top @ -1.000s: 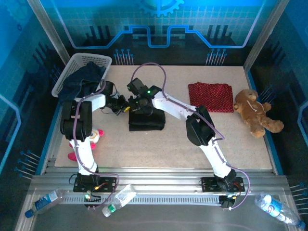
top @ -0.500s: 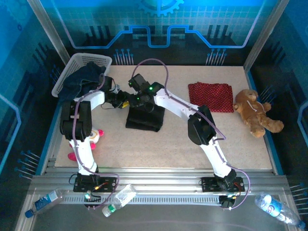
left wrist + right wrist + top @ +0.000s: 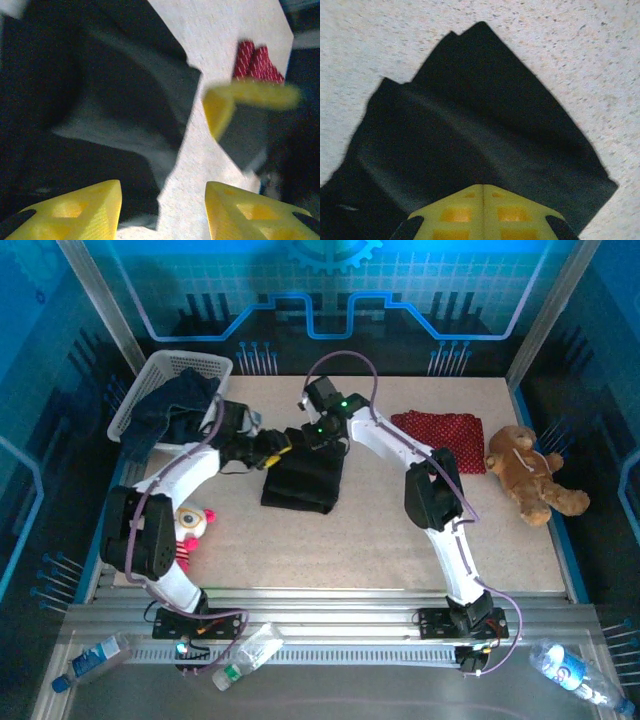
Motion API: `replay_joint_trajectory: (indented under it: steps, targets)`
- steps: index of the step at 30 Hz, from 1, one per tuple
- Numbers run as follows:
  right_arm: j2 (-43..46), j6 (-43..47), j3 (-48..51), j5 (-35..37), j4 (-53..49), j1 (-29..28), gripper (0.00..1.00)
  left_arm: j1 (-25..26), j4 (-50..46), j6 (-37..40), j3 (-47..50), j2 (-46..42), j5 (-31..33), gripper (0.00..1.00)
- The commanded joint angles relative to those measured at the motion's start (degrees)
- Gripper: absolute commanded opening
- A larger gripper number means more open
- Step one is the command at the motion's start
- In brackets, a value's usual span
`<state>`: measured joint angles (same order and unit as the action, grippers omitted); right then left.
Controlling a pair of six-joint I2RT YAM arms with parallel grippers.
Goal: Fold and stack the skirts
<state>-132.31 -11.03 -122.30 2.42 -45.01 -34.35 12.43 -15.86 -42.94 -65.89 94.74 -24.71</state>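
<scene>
A plain black skirt [image 3: 300,482] lies folded on the table in the middle. My left gripper [image 3: 277,448] hovers at its far left corner, open with nothing between its yellow fingers [image 3: 85,210]. In the left wrist view my left gripper [image 3: 162,194] stands over the black skirt's [image 3: 100,100] edge and bare table. My right gripper [image 3: 312,433] is above the skirt's far part. In the right wrist view my right gripper [image 3: 482,187] is shut and empty above the black skirt [image 3: 480,125]. A folded red dotted skirt [image 3: 437,441] lies at the back right. A dark blue denim skirt [image 3: 170,410] spills from the basket.
A white basket [image 3: 190,365] stands at the back left. A brown teddy bear [image 3: 530,475] lies at the right edge. A pink-and-white plush toy [image 3: 185,525] sits by the left arm. The red skirt [image 3: 255,60] and the right gripper's fingers [image 3: 245,97] appear ahead in the left wrist view.
Both grippers have come off the black skirt, which now lies folded. The left gripper opened. The right gripper opened briefly, shut again and moved back and to the right.
</scene>
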Motion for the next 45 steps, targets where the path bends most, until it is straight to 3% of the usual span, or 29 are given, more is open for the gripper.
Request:
replay_joint_trajectory:
  steps: [1,6,11,15,18,21,23,28,30,32,37,41,45]
  targets:
    - [-5.27,4.73,-4.21,-2.68,-5.82,-0.15,0.03,4.11,4.36,-7.31,1.5,3.39,-0.31,0.48]
    - [-9.15,2.18,-6.68,-1.62,-6.73,1.22,0.02,5.37,9.92,-12.64,5.13,8.21,1.59,0.48]
    - [-10.57,-6.32,-4.94,-0.08,-9.43,3.17,0.02,4.33,6.28,-8.58,7.38,11.78,6.64,0.48]
    - [-5.45,-13.89,7.36,-2.16,-5.69,3.32,0.01,0.72,4.39,-4.37,7.64,13.49,6.92,0.5]
    - [2.9,-23.26,21.13,-9.67,3.77,2.52,0.03,-1.47,0.75,2.4,3.99,14.5,8.78,0.55]
    - [10.99,-36.3,34.1,-17.94,18.95,0.71,0.14,-1.62,-4.66,9.08,-3.6,17.09,9.31,0.58]
    - [15.46,-41.03,37.78,-15.95,23.62,0.07,0.23,-1.37,-7.64,11.06,-8.05,17.01,8.38,0.65]
    - [21.74,-36.44,38.82,-4.02,22.54,1.08,0.31,-0.55,-8.33,8.9,-9.15,9.19,7.35,0.78]
    - [20.42,-32.46,36.54,-6.21,21.56,1.8,0.24,0.03,-7.35,5.27,-7.32,6.18,6.05,0.86]
    - [17.73,-28.42,32.99,-8.56,19.9,2.02,0.11,0.55,-4.44,-0.35,-3.87,3.5,3.32,0.92]
    - [10.04,-23.34,23.54,-12.58,16.64,2.52,0.02,3.28,9.22,-13.01,4.91,0.7,-1.46,0.99]
    - [4.14,-22.2,17.38,-14.68,15.47,3.38,0.02,4.45,13.11,-16.42,7.53,3.15,0.53,0.99]
    - [-0.11,-23.02,15.11,-11.1,14.66,4.6,0.02,4.06,7.18,-13.97,8.67,7.05,9.48,0.99]
